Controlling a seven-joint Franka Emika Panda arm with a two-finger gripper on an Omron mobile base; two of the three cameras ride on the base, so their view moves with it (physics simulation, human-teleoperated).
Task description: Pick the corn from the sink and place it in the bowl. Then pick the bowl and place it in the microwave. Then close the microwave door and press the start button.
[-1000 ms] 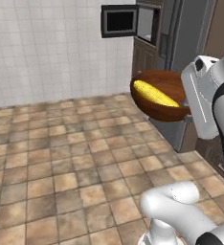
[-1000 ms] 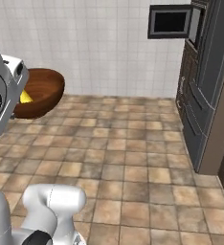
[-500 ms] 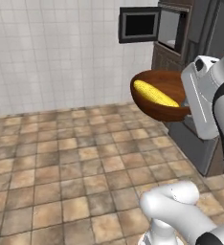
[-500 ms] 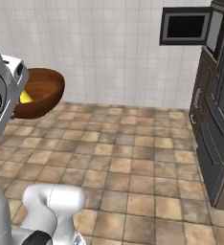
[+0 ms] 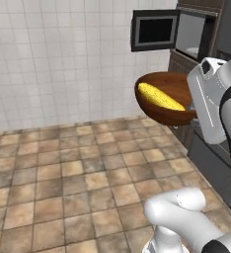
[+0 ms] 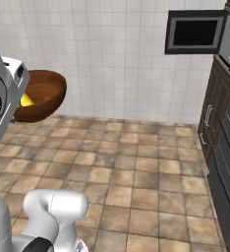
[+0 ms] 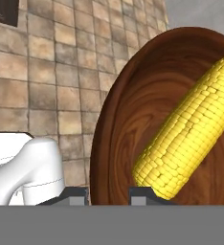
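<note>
A reddish-brown wooden bowl [image 5: 166, 99] is held up in the air above a tiled kitchen floor [image 5: 78, 178], gripped at its rim by the robot's gripper [image 7: 109, 192]. The jaws are seen pinching the bowl's wall, one fingertip outside and one inside. Inside the bowl a yellow corn [image 7: 190, 141] is lying loose, slanted along the curved wall, with its blunt end close to the inner fingertip. The bowl is carried tilted, its opening turned partly sideways. Ahead and higher, the microwave [image 5: 194, 34] is seen built into dark cabinets, with the microwave door [image 5: 154, 30] swung open.

The bowl is judged stiff, fairly light and glossy, so slipping in a rim pinch is possible. The corn is judged firm and apt to roll out if the bowl is tipped further.
</note>
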